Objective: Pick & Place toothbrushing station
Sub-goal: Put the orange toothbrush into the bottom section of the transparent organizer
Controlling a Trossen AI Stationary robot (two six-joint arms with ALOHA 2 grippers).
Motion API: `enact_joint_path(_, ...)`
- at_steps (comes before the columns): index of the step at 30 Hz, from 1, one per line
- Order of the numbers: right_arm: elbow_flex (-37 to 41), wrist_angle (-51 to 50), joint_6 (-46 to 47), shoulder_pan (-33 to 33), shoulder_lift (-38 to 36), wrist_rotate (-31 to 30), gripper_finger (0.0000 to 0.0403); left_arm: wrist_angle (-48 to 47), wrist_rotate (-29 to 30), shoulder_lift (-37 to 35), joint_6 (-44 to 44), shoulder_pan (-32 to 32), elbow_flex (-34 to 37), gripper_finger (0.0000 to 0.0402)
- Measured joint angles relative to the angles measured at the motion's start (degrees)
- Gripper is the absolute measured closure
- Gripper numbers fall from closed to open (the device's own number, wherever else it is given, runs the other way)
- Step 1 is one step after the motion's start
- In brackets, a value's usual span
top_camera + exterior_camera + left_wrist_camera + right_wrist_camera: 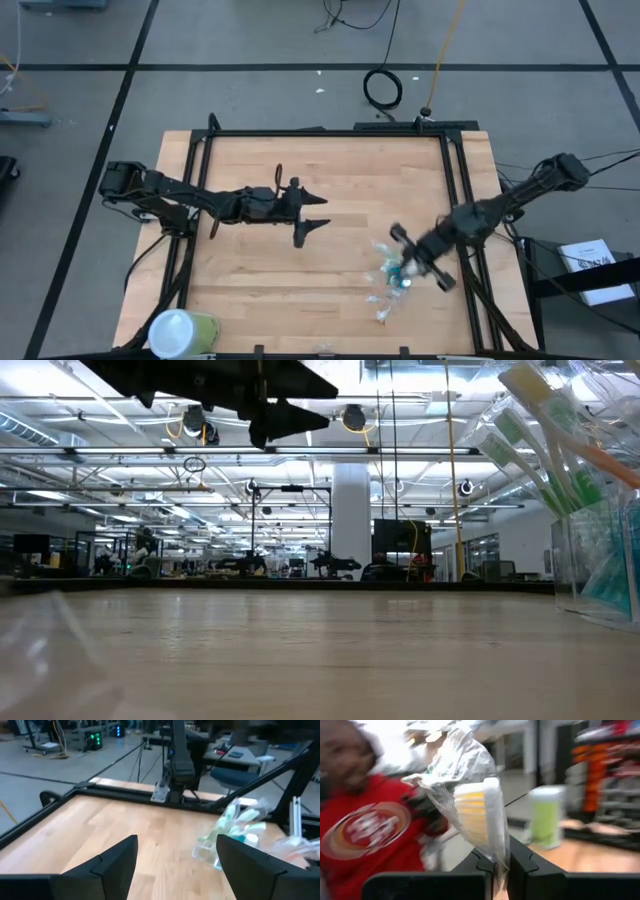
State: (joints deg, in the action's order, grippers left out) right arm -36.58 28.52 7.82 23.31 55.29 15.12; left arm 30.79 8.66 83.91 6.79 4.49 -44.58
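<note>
The toothbrushing station (388, 275) stands on the table's right part: a small clear holder (590, 550) with white, green and orange toothbrushes (545, 440) leaning out of it, and teal pieces inside. It also shows in the left wrist view as a clear holder (225, 837). My left gripper (310, 215) hovers open over the table's middle, pointing toward the table's right side, with nothing between its fingers (120, 857). My right gripper (501, 855) is beside the station, blurred in the high view (415, 262). It is shut on a crinkled clear plastic wrap (462, 765) with a yellow-and-white toothbrush inside. My right gripper pinches the clear wrap between its two fingers at the edge of the yellow-and-white toothbrush (492, 837). The wrap and the toothbrush stand out past the fingertips and rise above them. Nothing shows beneath them in the wrist view.
A large yellow-green container with a white top (180, 330) stands at the near left corner, also in the right wrist view (545, 817). A person in a red shirt (365, 830) is beyond the table. A black frame (330, 133) rims the table. Bare wood lies between the arms.
</note>
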Motion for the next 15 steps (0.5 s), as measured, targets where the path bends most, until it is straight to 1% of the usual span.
enact_joint_path(4, 0.0, -5.1, -1.4, 7.0, -0.5, -0.6, 0.0395, -1.0, 0.4, 0.0, 0.6, 0.0, 0.0, 0.0122)
enact_joint_path(7, 0.0, -9.4, -0.3, 11.0, -1.1, -7.3, 0.0395, -1.2, 0.4, 0.0, 1.1, 0.0, 0.0, 0.0122)
enact_joint_path(9, 0.0, -12.9, 1.4, 12.4, -1.1, -12.5, 0.0395, -1.1, 0.4, 0.0, 1.2, 0.0, 0.0, 0.0122)
enact_joint_path(11, 0.0, -16.1, 4.0, 12.8, -0.5, -15.7, 0.0395, -1.1, 0.4, 0.1, 1.3, 0.0, 0.0, 0.0121)
enact_joint_path(12, 0.0, -17.4, 5.5, 12.8, 0.1, -16.6, 0.0395, -1.1, 0.4, 0.1, 1.3, 0.0, 0.0, 0.0121)
enact_joint_path(15, 0.0, -19.4, 9.1, 12.7, 2.2, -16.5, 0.0395, -1.1, 0.4, 0.1, 1.3, 0.0, 0.0, 0.0121)
